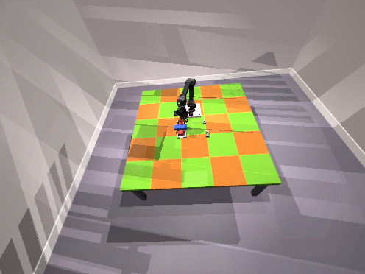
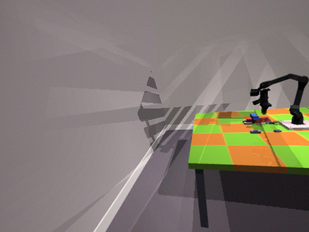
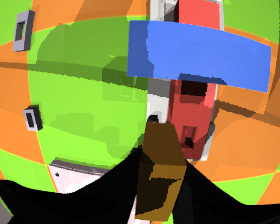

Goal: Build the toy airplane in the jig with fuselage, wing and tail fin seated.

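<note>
The red fuselage lies in the pale cradle. The blue wing lies across its top, slightly skewed in the wrist view; whether its tab is fully down is hidden. A dark open socket shows near the fuselage's tail. My gripper is shut on the yellow-brown tail fin. It holds the fin above the table, just left of the fuselage's tail end in the wrist view. The fin's tab is hidden.
Two small grey holders with rectangular openings stand beside the cradle: the larger holder and the smaller holder. The arm's white base plate is behind them.
</note>
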`<state>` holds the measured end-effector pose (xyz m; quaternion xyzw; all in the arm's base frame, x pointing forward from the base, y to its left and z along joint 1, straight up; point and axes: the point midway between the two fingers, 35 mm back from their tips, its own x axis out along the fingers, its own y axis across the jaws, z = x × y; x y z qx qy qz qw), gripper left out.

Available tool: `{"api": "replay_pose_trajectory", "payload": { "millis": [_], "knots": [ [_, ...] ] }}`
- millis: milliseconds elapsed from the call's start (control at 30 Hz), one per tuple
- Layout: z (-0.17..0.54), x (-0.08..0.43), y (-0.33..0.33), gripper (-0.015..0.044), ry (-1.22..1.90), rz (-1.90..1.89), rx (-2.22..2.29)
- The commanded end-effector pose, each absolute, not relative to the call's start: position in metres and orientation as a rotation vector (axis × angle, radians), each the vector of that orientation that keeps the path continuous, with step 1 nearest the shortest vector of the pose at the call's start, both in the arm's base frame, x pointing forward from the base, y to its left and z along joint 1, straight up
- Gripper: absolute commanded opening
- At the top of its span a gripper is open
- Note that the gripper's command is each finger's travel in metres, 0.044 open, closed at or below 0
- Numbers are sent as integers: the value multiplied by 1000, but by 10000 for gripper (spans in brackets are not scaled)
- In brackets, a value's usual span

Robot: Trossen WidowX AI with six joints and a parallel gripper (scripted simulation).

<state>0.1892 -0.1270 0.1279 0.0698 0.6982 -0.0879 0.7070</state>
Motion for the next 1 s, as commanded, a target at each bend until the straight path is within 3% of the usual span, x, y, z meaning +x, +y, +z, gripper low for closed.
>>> {"api": "replay_pose_trajectory", "payload": {
  "millis": [0, 400, 500, 967],
  "knots": [
    [125, 184, -135, 0, 1549, -184, 155],
    [118, 163, -162, 0, 1547, -177, 150],
    [118, 163, -162, 65, 1547, -177, 150],
    [118, 163, -162, 65, 1547, -177, 150]
  ]
}}
